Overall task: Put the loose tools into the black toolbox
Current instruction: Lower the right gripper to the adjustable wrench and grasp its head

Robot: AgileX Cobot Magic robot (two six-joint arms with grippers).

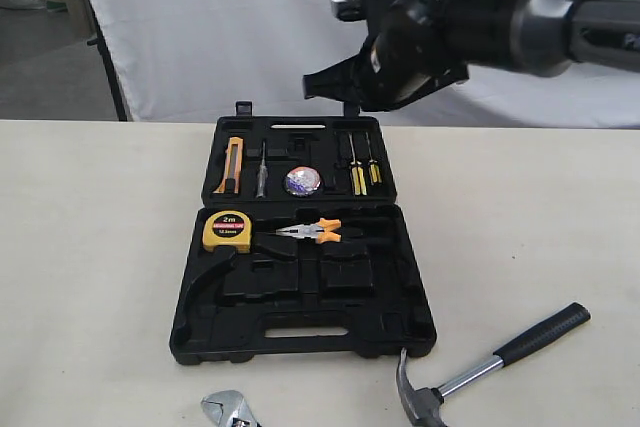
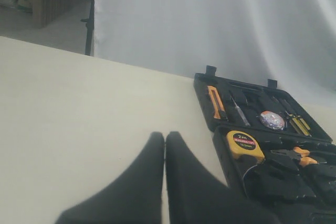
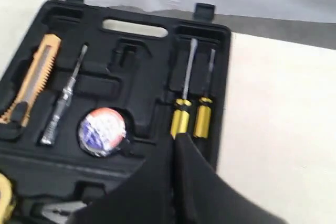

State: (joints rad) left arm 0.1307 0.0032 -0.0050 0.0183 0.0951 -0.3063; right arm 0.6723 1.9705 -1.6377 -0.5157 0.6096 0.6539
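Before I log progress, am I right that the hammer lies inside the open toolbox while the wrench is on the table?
No: the exterior view shows the hammer on the table beside the open toolbox, not inside it; the wrench is on the table.

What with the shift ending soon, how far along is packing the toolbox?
Done: the tape roll sits in a recess of the toolbox lid. In hand: nothing; the right gripper is shut and empty above the lid, and the left gripper is shut over the table. Left: the hammer and wrench lie on the table in front of the box.
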